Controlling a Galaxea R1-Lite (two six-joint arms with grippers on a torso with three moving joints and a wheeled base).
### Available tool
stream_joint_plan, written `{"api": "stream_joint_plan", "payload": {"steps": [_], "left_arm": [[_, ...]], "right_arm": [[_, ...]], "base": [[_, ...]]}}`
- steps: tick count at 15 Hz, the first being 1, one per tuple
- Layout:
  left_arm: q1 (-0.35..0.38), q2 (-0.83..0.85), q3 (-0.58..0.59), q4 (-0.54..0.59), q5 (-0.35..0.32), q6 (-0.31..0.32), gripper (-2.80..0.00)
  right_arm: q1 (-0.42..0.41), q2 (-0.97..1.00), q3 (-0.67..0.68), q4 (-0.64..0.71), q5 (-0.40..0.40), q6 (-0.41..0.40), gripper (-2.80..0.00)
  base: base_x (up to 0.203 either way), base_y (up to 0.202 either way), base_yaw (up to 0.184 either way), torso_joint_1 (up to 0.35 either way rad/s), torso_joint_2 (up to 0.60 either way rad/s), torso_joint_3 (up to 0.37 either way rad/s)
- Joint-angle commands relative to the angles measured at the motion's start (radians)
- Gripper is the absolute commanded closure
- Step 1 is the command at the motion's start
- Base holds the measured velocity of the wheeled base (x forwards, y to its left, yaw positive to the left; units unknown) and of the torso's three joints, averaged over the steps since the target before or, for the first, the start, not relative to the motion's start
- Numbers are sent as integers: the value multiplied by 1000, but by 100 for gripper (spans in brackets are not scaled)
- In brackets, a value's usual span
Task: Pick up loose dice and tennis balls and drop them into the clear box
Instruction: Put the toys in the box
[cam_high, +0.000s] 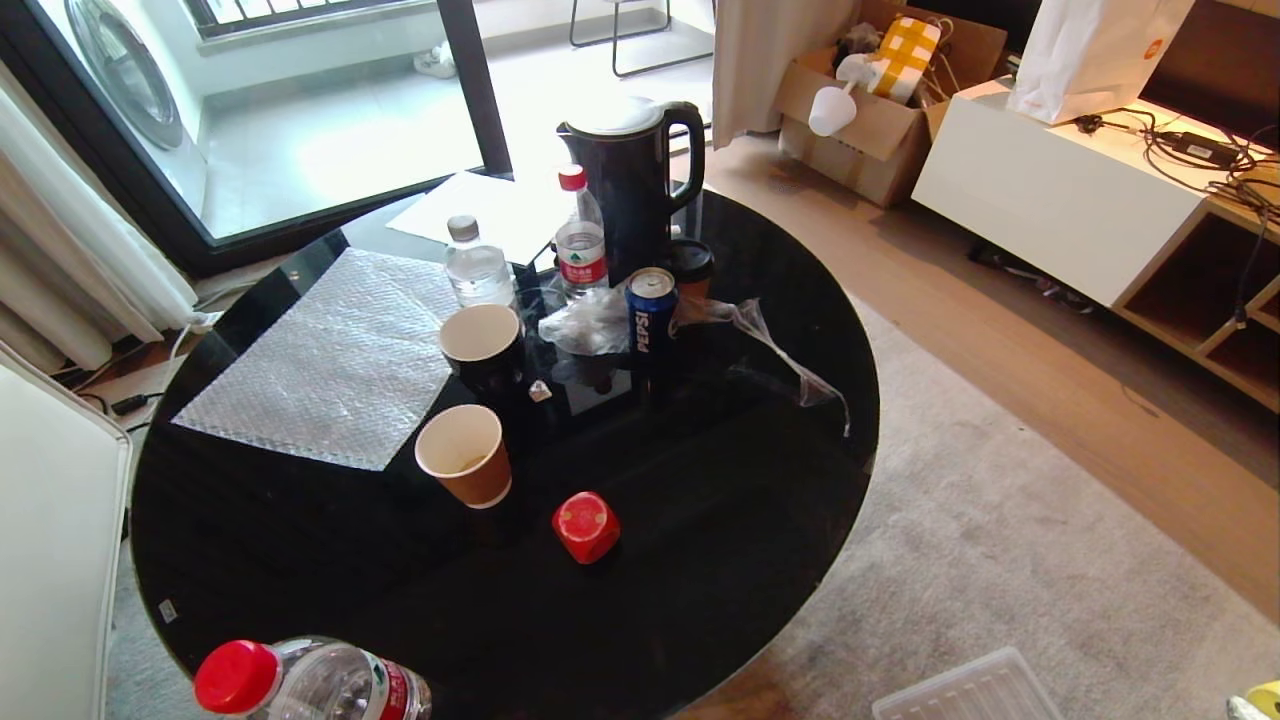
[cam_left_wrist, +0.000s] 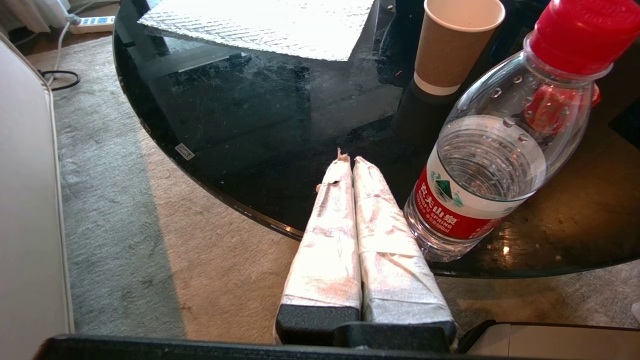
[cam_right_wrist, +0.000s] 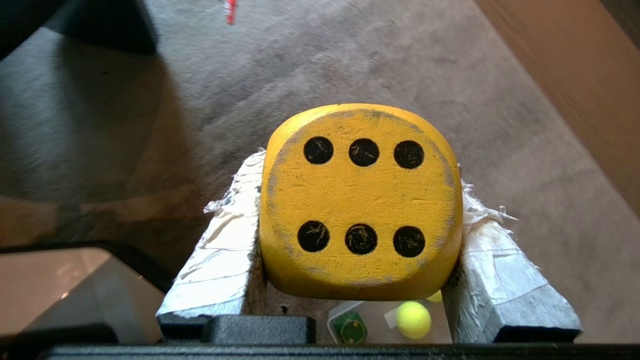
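Right now the right gripper (cam_right_wrist: 359, 280) has the yellow die (cam_right_wrist: 359, 200) between its two tape-wrapped fingers (cam_right_wrist: 220, 265), which press on its two opposite sides; the jaws stand about half open around it, and the face with six black dots looks at the wrist camera. The gripper holds it in the air over the grey carpet (cam_right_wrist: 350, 60), off the table. Under the die, through the gap between the fingers, I can see a dark green die (cam_right_wrist: 351, 327) and a tennis ball (cam_right_wrist: 413, 320) lying on a pale translucent surface; it seems to be the clear box, but so little shows that I cannot tell for sure. In the head view a ribbed translucent plastic piece (cam_high: 965, 690) lies on the carpet just beyond the near right edge of the round black table (cam_high: 700, 600); I cannot tell if it is the box or a lid. A red die (cam_high: 586, 527) sits alone on the tabletop, toward the near edge, just beside a brown paper cup (cam_high: 465, 455). Further toward the middle stand a second cup (cam_high: 482, 345), a Pepsi can (cam_high: 651, 310), two water bottles and a black kettle (cam_high: 630, 185), and a sheet of bubble wrap (cam_high: 330, 360) covers the left part. The left gripper (cam_left_wrist: 348, 162) hangs at the near left edge of the table, its taped fingers pressed together with nothing between them, just beside a water bottle with a red cap (cam_left_wrist: 492, 150).
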Motion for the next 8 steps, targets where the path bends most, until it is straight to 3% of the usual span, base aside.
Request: {"api": "stream_joint_plan", "payload": {"steps": [1, 3, 6, 8], "left_arm": [[0, 0, 0, 0, 0, -1, 0], [0, 1, 0, 0, 0, -1, 0], [0, 0, 0, -1, 0, -1, 0], [0, 0, 0, 0, 0, -2, 0]], "right_arm": [[-12, -273, -7, 109, 80, -33, 0], [-9, -343, -13, 188, 141, -57, 0], [-12, -512, -21, 234, 173, -33, 0], [-13, -517, -21, 251, 180, -20, 0]], "base": [[0, 0, 0, 0, 0, 0], [0, 0, 0, 0, 0, 0], [0, 0, 0, 0, 0, 0], [0, 0, 0, 0, 0, 0]]}}
